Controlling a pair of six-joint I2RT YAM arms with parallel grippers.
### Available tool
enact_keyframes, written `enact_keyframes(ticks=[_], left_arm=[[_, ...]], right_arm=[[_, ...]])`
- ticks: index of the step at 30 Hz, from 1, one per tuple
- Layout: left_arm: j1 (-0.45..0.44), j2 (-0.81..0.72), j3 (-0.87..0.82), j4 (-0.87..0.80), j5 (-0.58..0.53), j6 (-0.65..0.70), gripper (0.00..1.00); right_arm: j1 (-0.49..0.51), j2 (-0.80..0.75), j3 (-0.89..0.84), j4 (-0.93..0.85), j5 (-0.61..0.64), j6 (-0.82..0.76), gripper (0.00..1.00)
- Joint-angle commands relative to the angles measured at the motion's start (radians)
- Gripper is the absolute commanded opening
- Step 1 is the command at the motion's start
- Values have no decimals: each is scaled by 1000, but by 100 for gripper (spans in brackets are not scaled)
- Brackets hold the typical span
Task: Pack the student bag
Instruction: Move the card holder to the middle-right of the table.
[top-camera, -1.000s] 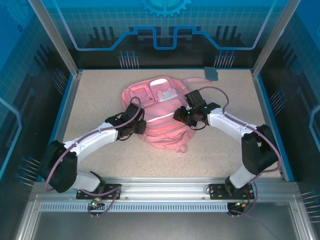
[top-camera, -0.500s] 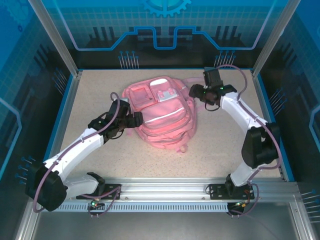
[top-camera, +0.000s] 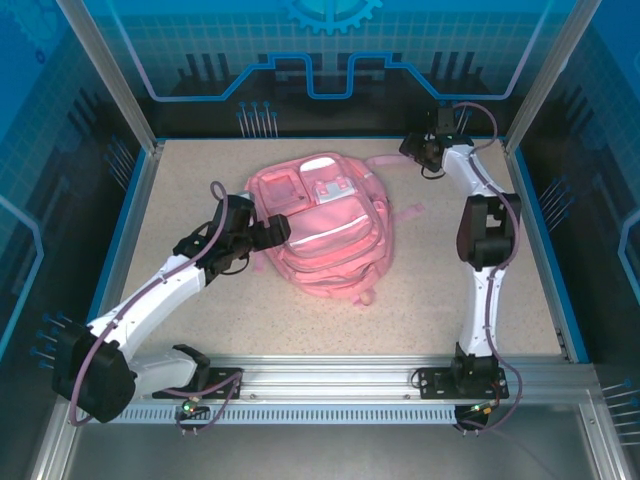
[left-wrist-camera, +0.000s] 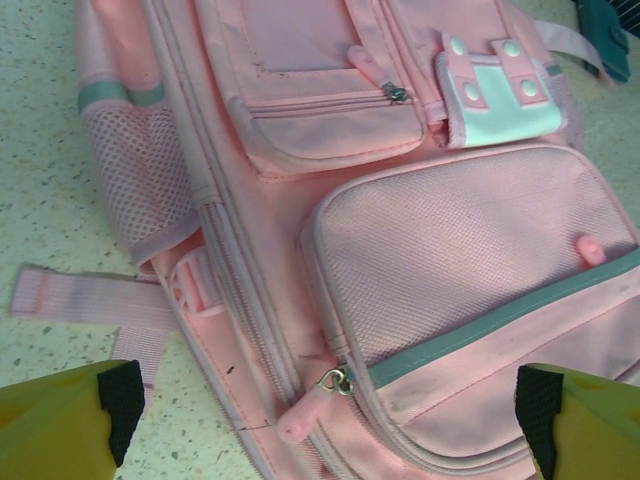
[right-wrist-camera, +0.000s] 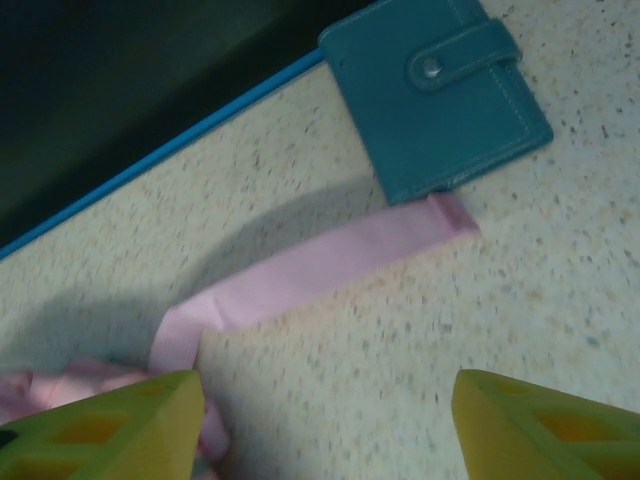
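The student bag (top-camera: 322, 225) is lying flat in the middle of the table (top-camera: 200, 180), a bit nearer the far edge, with its front pockets facing up. The left gripper (top-camera: 268, 232) is hanging just beside the bag's left side, its fingers (left-wrist-camera: 70, 415) spread wide apart and holding nothing. The right gripper (top-camera: 425, 150) is hovering over the far right corner of the table. Its fingers (right-wrist-camera: 110, 430) are standing apart too, gripping nothing. Under it, a small teal wallet (right-wrist-camera: 435, 95) is lying by the edge, touching the end of a pink strap (right-wrist-camera: 320, 270).
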Motion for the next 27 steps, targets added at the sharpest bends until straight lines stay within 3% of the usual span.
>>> enact_keyframes(ticks=[1, 8, 18, 27], left_arm=[[11, 9, -5, 42, 35, -19, 97], [10, 31, 1, 48, 45, -18, 98], [10, 39, -3, 48, 47, -25, 98], [11, 37, -9, 34, 42, -25, 98]], right_arm=[[-27, 96, 120, -22, -8, 17, 63], [-54, 230, 273, 3, -20, 54, 55], [-84, 348, 374, 60, -86, 137, 25], [-101, 415, 422, 116, -120, 216, 17]])
